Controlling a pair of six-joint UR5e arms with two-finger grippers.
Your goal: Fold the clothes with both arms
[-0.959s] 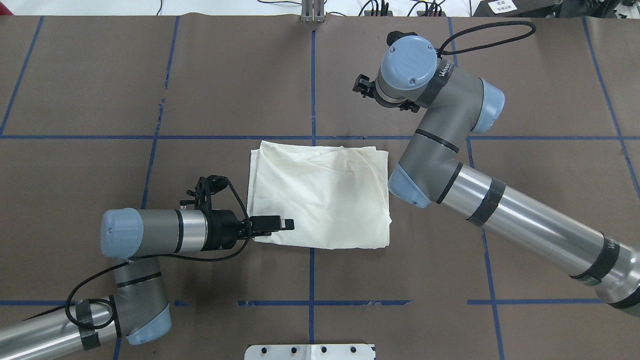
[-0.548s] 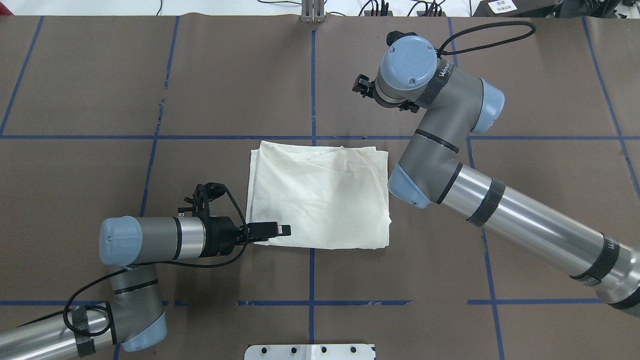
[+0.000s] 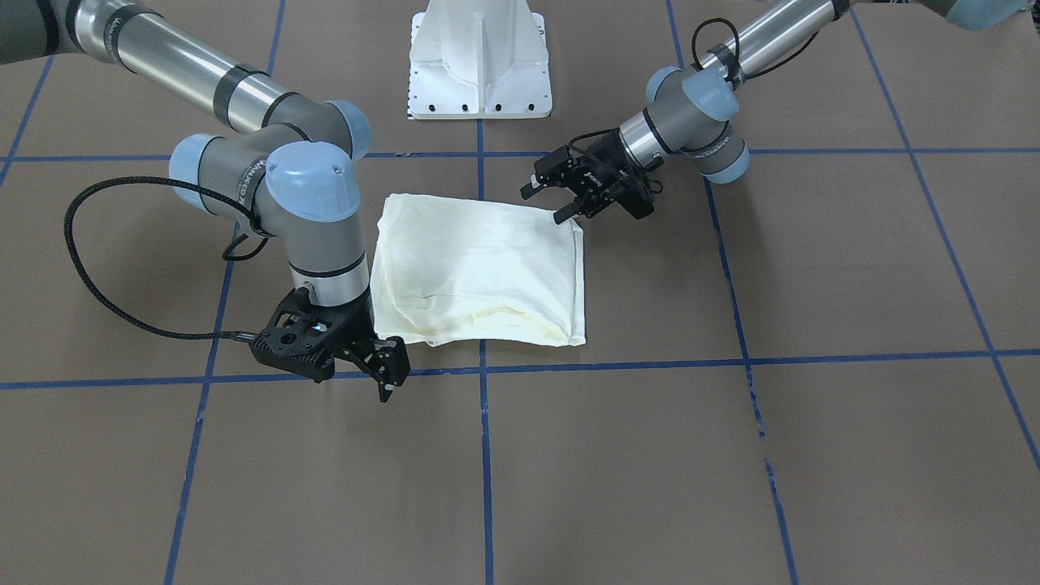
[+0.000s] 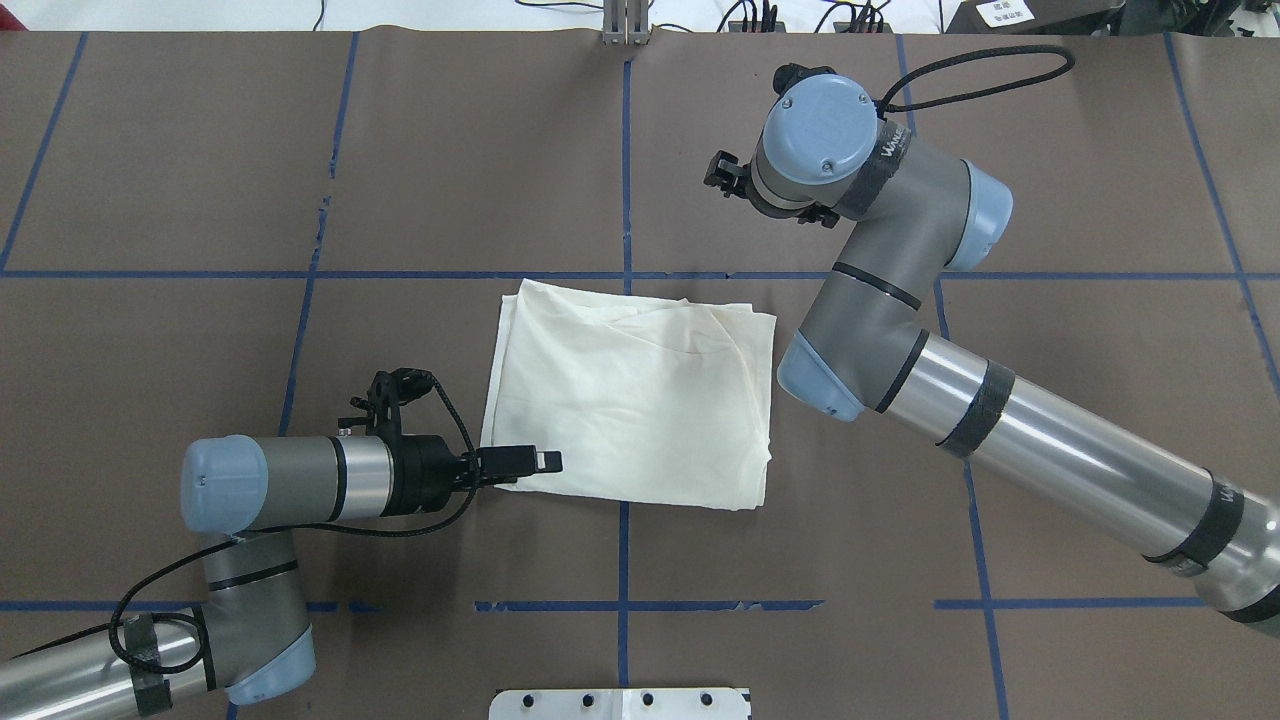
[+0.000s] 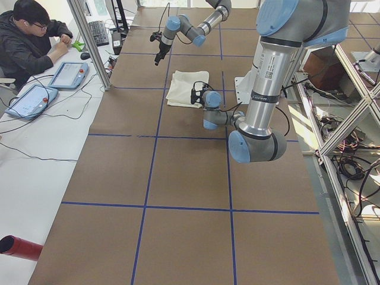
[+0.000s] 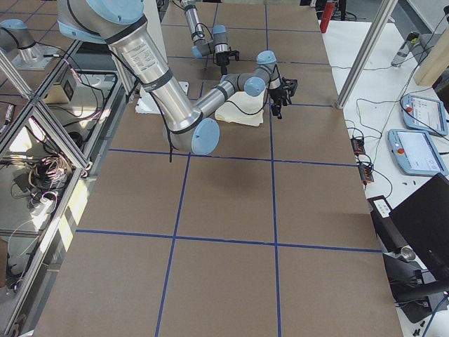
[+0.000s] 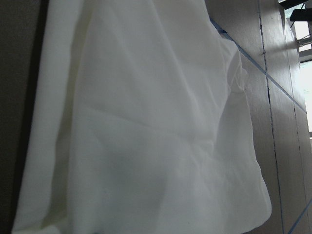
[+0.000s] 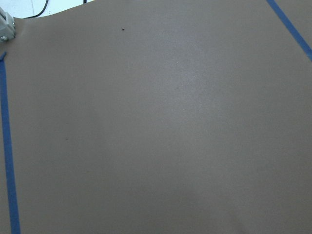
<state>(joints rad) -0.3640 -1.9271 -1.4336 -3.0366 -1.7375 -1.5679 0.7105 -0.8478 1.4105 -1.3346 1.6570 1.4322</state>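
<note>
The clothes (image 4: 640,400) lie as one cream rectangle, folded with the plain side up, at the table's middle (image 3: 479,268). My left gripper (image 4: 535,461) reaches in low from the left over the shirt's near-left corner. In the front view this left gripper (image 3: 543,205) is open, with the lower finger touching that corner and the upper one above it. The left wrist view is filled by cream cloth (image 7: 146,122). My right gripper (image 3: 390,378) points down just beyond the shirt's far-right corner, open and holding nothing. From overhead its wrist hides it.
The brown paper table cover (image 4: 200,150) carries a grid of blue tape lines. The white pedestal base (image 3: 479,73) stands at the robot's edge. A person (image 5: 29,41) sits at a side desk with teach pendants (image 5: 68,74). The right wrist view holds bare paper (image 8: 156,122).
My left gripper has drawn back leftward and toward the robot. The shirt's near-left corner slid with it, turning the shirt slightly. The right arm has barely moved.
</note>
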